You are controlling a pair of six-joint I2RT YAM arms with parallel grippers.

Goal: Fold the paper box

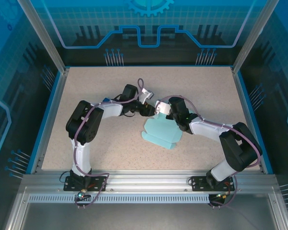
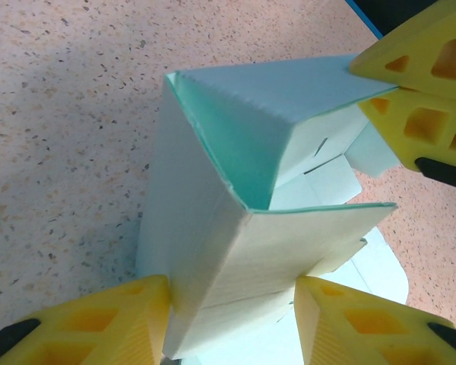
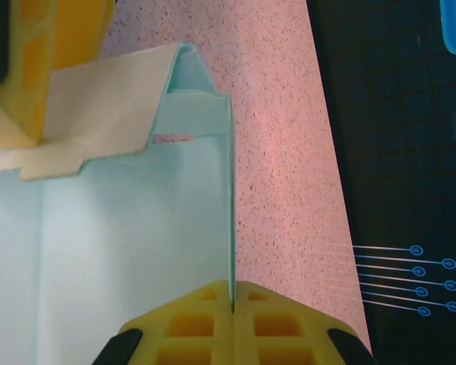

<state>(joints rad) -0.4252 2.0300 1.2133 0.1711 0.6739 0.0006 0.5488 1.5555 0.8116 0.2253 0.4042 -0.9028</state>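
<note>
Top external view: the paper box (image 1: pixel 159 134) lies in the middle of the counter (image 1: pixel 96 91) as a partly formed sheet. Its long axis runs from the near side, where the flaps lie flat, to the far end, where the walls stand up between the two arms. Both grippers meet at that far end, the left gripper (image 1: pixel 146 110) coming in from the left and the right gripper (image 1: pixel 160 107) from the right, so neither is nearer. The flat remainder of the card lies on the near side of both. In the left wrist view the left jaws stand wide apart with the raised corner between them, each touching card; I read this as a hold across the corner, not a tight pinch. In the right wrist view the right gripper is closed on the edge of an upright wall, seen edge-on, with the open sheet lying to one side of it. As I judge it, the next fold turns on swinging that wall inward toward the corner the left gripper holds.
</note>
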